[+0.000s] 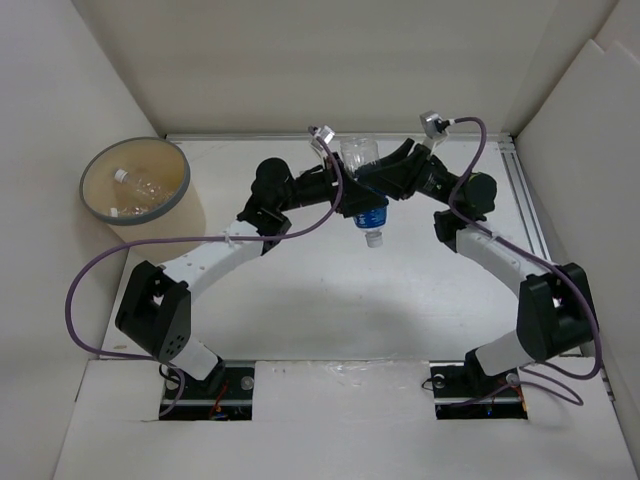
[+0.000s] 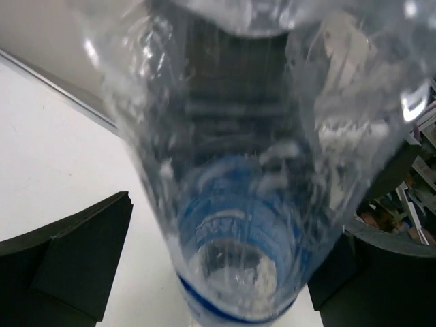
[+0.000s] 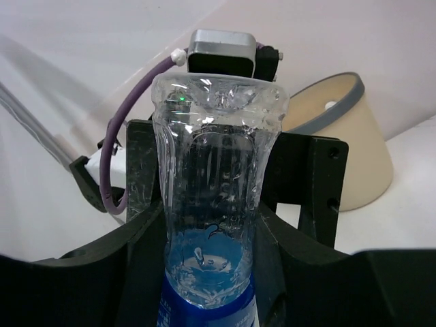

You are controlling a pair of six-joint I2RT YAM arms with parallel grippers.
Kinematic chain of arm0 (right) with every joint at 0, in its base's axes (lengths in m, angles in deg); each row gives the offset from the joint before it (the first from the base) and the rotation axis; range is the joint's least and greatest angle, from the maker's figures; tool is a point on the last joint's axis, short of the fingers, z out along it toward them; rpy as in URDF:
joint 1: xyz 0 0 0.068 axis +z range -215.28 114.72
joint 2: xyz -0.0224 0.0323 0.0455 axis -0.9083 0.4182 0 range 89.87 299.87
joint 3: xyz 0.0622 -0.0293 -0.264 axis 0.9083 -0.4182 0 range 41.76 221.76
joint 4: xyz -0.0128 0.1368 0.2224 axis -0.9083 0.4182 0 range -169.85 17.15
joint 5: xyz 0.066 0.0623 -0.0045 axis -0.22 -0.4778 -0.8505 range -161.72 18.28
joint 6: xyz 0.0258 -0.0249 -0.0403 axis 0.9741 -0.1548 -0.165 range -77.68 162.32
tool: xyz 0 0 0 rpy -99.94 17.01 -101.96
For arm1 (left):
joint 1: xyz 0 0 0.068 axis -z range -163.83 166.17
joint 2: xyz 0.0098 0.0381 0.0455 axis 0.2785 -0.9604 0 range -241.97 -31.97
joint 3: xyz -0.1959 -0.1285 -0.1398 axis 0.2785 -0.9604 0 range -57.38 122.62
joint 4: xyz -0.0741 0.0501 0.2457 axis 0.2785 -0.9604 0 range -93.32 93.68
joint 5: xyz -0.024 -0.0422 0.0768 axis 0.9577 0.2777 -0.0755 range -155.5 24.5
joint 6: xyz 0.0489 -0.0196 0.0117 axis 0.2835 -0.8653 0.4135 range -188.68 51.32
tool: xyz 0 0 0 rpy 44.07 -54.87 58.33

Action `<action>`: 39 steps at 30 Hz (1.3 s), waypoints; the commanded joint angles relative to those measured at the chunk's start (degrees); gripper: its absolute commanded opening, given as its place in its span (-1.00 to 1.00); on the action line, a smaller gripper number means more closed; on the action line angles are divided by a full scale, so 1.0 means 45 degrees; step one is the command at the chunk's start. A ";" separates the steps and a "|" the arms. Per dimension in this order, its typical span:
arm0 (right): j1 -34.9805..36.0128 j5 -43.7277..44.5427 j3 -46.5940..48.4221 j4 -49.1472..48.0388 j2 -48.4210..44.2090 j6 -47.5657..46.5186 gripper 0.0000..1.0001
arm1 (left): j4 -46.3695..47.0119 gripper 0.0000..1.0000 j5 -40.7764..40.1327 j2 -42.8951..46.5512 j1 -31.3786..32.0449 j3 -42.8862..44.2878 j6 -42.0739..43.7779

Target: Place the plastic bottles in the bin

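Observation:
A clear plastic bottle with a blue label (image 1: 365, 190) hangs above the middle of the table, cap end toward the near side. My right gripper (image 1: 388, 183) is shut on its waist, and the fingers (image 3: 320, 266) squeeze it in the right wrist view (image 3: 211, 204). My left gripper (image 1: 340, 192) is open, with its jaws standing on either side of the same bottle (image 2: 245, 170) near its cap end. The bin (image 1: 100, 205) stands at the far left, with another clear bottle (image 1: 142, 186) lying inside it.
White walls close in the table at the back and on both sides. The bin also shows behind the left gripper in the right wrist view (image 3: 354, 163). A metal rail (image 1: 525, 205) runs along the table's right edge.

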 commanded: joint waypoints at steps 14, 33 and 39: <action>-0.2970 0.1156 0.0411 0.5789 -0.2365 -0.4226 1.00 | -0.3803 -1.00 -0.1493 0.0855 -0.1894 0.2166 0.1405; -0.2799 0.2662 0.0370 1.1540 -0.3326 -0.8666 1.00 | -1.5963 -1.00 -1.2744 0.1931 -1.1982 0.6582 0.2248; -0.2505 0.3383 0.0801 1.2692 -0.3560 -0.9330 1.00 | -1.6785 -0.69 -1.5171 0.1949 -1.2175 0.5550 0.1524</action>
